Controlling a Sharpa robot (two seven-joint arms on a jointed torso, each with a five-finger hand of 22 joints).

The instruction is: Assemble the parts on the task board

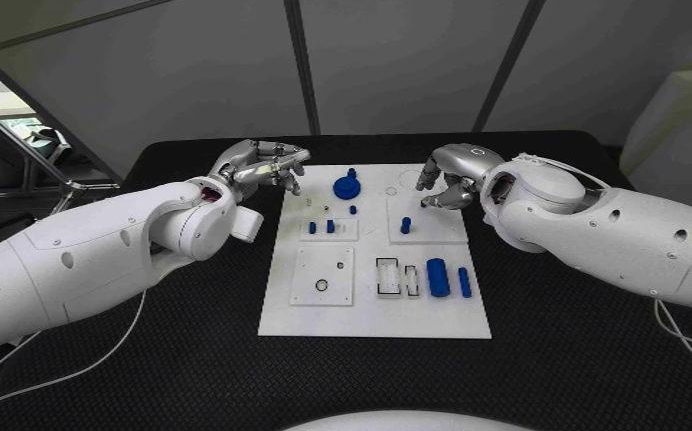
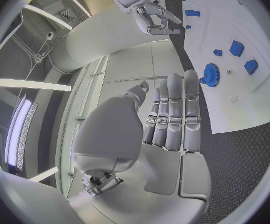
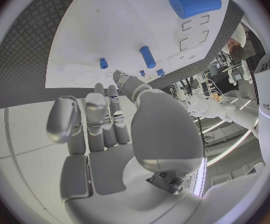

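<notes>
Parts on the task board are small, hard-looking blue pieces, and you should expect them to be light, stiff and a little slick against metal fingertips. Your left hand hovers at the board's far left corner, fingers nearly straight and close together, holding nothing. Your right hand hangs over the far right edge with its fingers curled loosely down and nothing held between them.

Nearest the left hand, just off its fingertips, sits the blue gear. It is flat and toothed, so take it by the rim from above with opposing fingertips; the teeth should give some bite. Just inward of the right hand's fingers stands a short blue peg, upright on its small plate. Pinch it low on the shaft, since a high pinch may tip it. Two more small pegs stand on the plate below the gear, close together, so reaching for one risks nudging the other.

Well toward you from the right hand lie the thick blue cylinder and, beside it, a thinner blue rod. Both are round and lying down, so they will likely roll if you touch them off-centre; close on them across the middle, fingers on either side. The board itself looks rigid and probably stays put.
</notes>
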